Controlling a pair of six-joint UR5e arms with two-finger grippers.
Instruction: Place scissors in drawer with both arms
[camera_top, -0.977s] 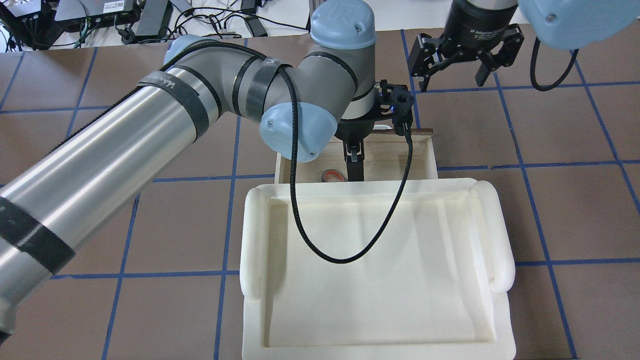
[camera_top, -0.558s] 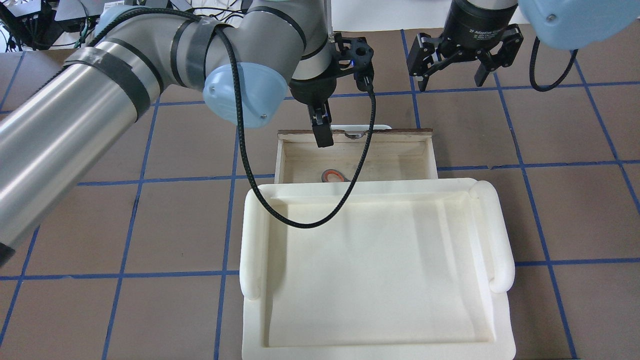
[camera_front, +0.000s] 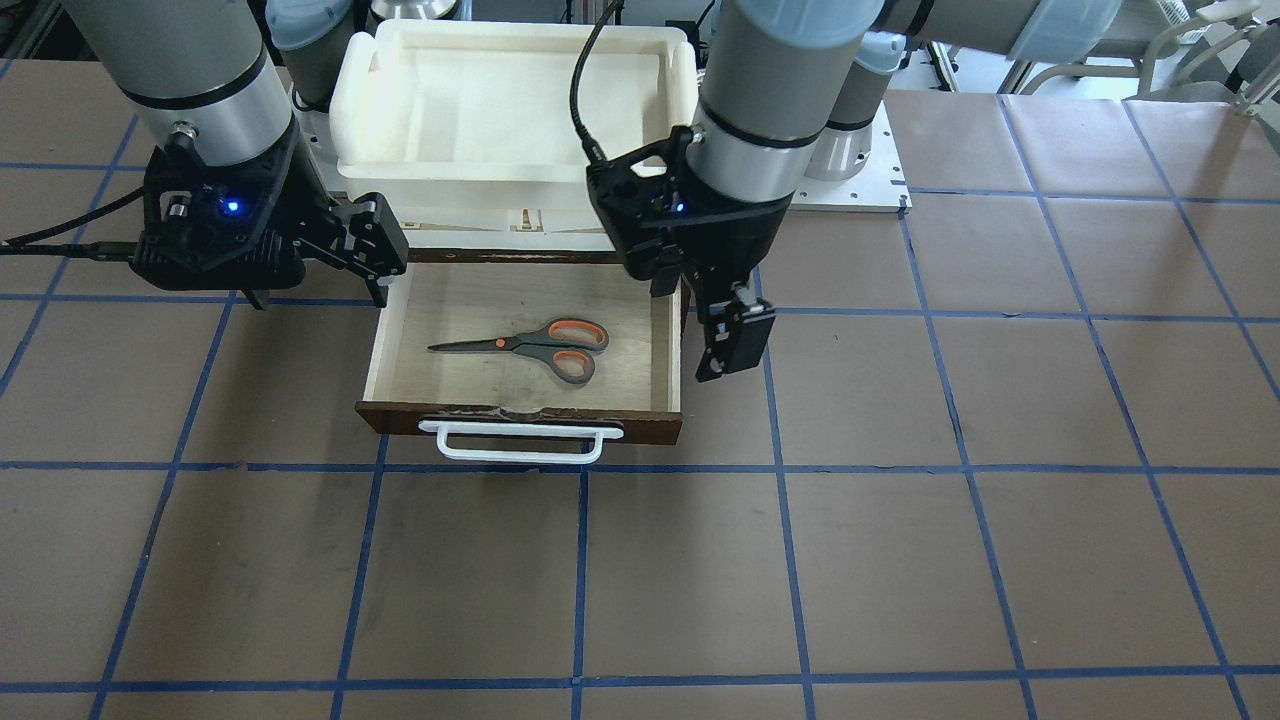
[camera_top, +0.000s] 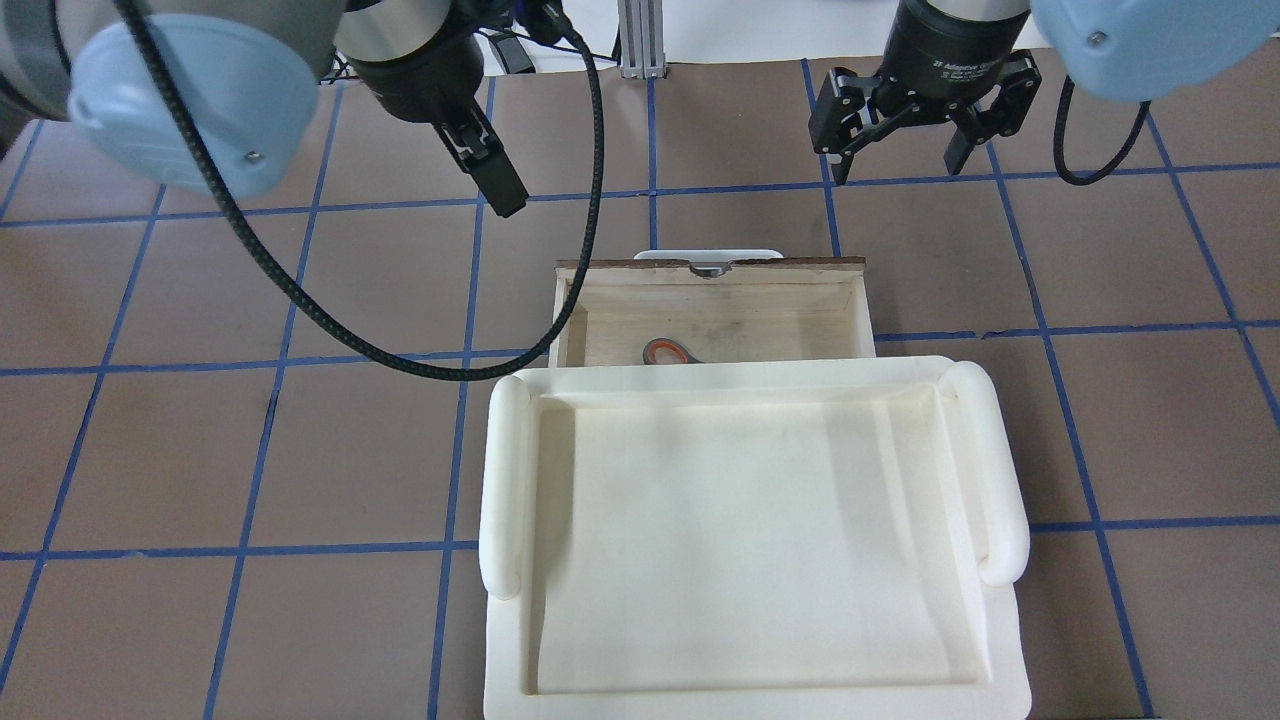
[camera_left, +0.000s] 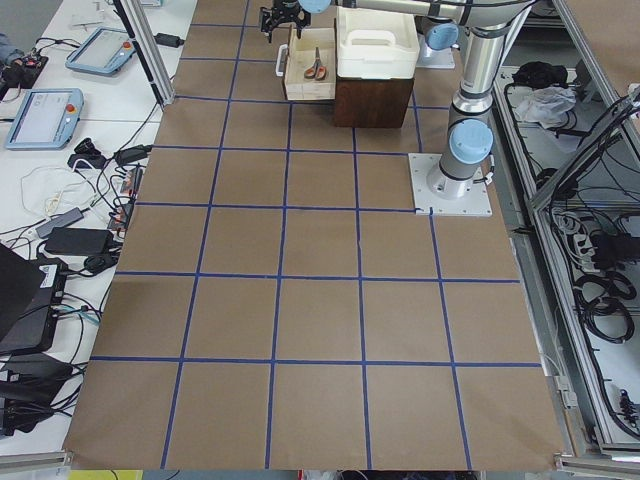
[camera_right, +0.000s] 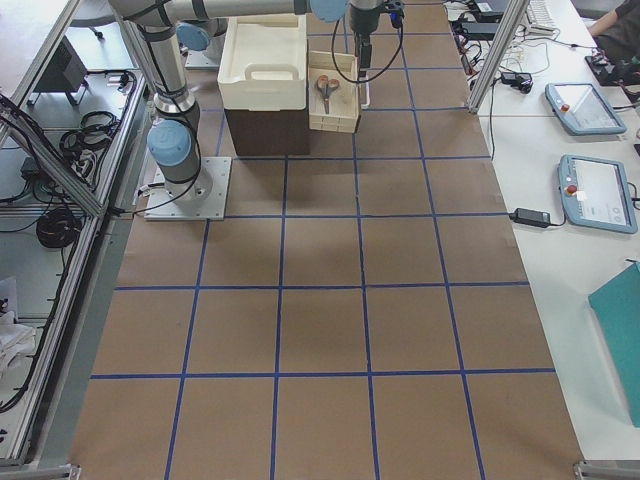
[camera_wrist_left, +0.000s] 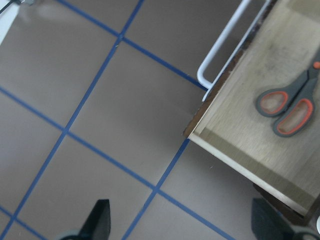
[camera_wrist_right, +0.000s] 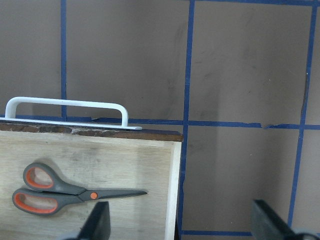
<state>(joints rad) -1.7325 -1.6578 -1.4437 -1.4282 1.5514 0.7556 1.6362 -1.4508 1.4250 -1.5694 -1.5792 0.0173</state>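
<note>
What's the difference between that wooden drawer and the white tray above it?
The drawer is dark brown wood with a pale inside; the tray is cream-white plastic. The drawer holds the scissors; the tray looks empty. The drawer has one white bar handle in front; the tray has rounded grips at both ends. Both are open-topped and rectangular.

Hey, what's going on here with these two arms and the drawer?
The scissors lie flat inside the open drawer, touched by nothing. The left end effector hangs open beside one side wall, and the right end effector hangs open off the opposite side. Pushing the drawer shut may be what is left.
</note>
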